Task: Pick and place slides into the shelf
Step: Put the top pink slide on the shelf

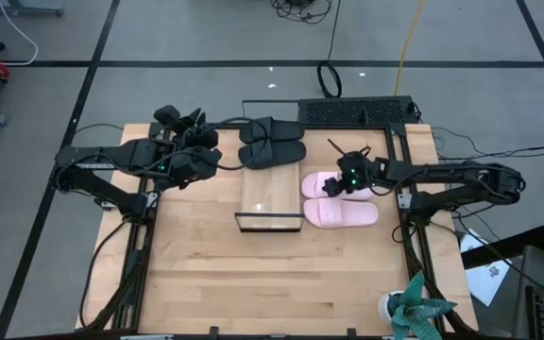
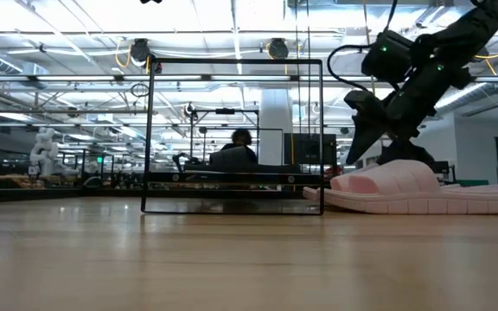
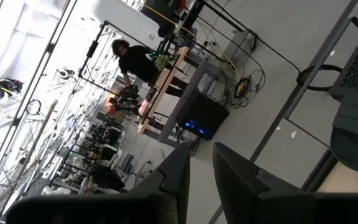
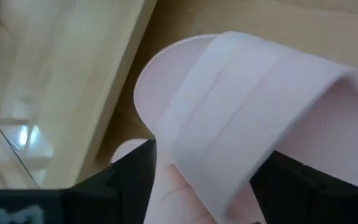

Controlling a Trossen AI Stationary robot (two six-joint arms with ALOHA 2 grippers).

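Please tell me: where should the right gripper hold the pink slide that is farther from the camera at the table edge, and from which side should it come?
Probably the wide strap of the far pink slide, taken from above. In the right wrist view the strap arches over the sole, and the right gripper has one of its fingers on each side of it. The slide lies flat beside the shelf, so its sides look harder to grip.

Two dark, jointed arms with black cabling and small green lights.

Matt pink foam slides (image 1: 340, 212), glossy light-wood shelf (image 1: 270, 195), thin black metal frame.
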